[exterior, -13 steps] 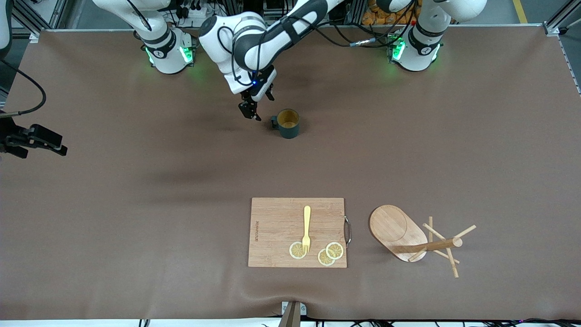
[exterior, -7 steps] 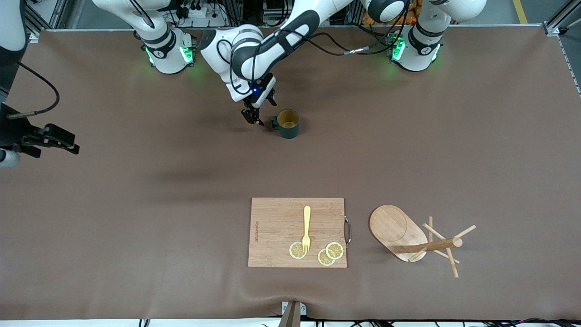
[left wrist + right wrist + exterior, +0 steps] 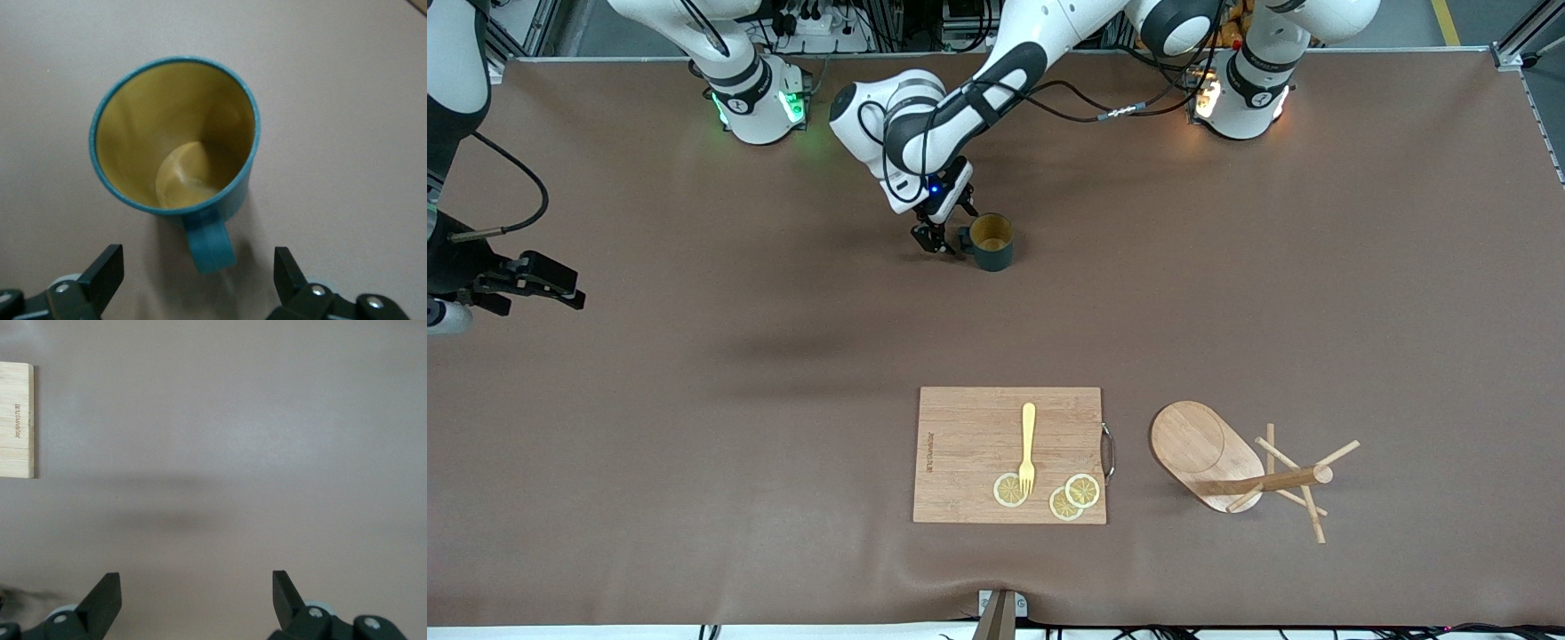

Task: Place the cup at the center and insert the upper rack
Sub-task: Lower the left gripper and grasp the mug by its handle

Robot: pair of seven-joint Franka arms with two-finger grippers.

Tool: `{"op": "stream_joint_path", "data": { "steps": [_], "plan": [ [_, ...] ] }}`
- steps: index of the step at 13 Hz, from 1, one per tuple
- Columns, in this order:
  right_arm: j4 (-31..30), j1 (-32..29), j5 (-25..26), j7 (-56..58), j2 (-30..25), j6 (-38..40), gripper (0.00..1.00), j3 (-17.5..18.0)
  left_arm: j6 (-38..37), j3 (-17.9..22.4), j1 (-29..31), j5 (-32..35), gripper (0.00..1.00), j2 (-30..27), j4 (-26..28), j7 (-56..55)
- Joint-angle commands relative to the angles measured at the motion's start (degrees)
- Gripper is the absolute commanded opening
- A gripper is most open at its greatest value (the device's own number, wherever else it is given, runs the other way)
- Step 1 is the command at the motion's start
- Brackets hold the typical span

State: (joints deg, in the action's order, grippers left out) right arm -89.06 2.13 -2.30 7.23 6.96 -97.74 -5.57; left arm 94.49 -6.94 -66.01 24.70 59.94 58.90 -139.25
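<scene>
Brown table [image 3: 694, 444] surface; cup [image 3: 991, 241] upright, judged rigid, light, best taken by handle; left gripper [image 3: 199, 280] spread wide astride handle; right gripper [image 3: 197, 600] spread wide, waiting; upper rack [image 3: 1232, 467] upright

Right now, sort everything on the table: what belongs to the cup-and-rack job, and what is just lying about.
Belongs to the job:
- cup, upright, with the open left pincer at its handle
- upper rack, standing upright beside the cutting board

Just lying about:
- cutting board
- fork on it
- lemon slices on it
</scene>
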Motion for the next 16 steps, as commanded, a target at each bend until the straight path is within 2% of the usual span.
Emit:
{"op": "stream_joint_path", "data": {
  "steps": [1, 2, 4, 6, 8, 13, 16],
  "plan": [
    [-1.0, -0.4, 2.5, -0.4, -1.4, 0.2, 1.00, 0.4, -1.4, 0.0, -0.3, 1.3, 0.60, 1.2, -2.2, -0.8],
    [-0.9, -0.5, 2.6, -0.4, -1.3, 0.9, 1.00, 0.4, -1.4, 0.0, -0.3, 1.2, 0.45, 1.1, -2.2, -0.7],
    [-0.7, -0.5, 2.6, -0.5, -1.2, 1.0, 1.00, 0.4, -1.4, -0.1, 0.3, 1.2, 0.24, 1.1, -2.2, -0.4],
    [-0.2, 0.2, 2.6, -0.5, -1.2, 0.8, 1.00, 0.3, -1.4, -0.2, 0.7, 1.2, 0.09, 1.1, -2.2, -0.2],
    [-0.8, 1.4, 2.5, -1.9, -1.5, 0.4, 1.00, 0.3, -1.4, -0.7, 1.1, 1.1, 0.00, 0.9, -2.2, -0.1],
    [-3.4, 1.9, 2.5, -4.8, -1.9, -0.5, 1.00, 0.2, -1.1, -3.4, 3.6, 1.0, 0.00, -1.2, -2.2, 0.7],
    [-2.7, 1.3, 2.5, -4.9, -1.6, 0.3, 1.00, 0.2, -0.8, -5.9, 6.5, 1.0, 0.00, -5.5, -2.0, 3.3]
  ]
}}
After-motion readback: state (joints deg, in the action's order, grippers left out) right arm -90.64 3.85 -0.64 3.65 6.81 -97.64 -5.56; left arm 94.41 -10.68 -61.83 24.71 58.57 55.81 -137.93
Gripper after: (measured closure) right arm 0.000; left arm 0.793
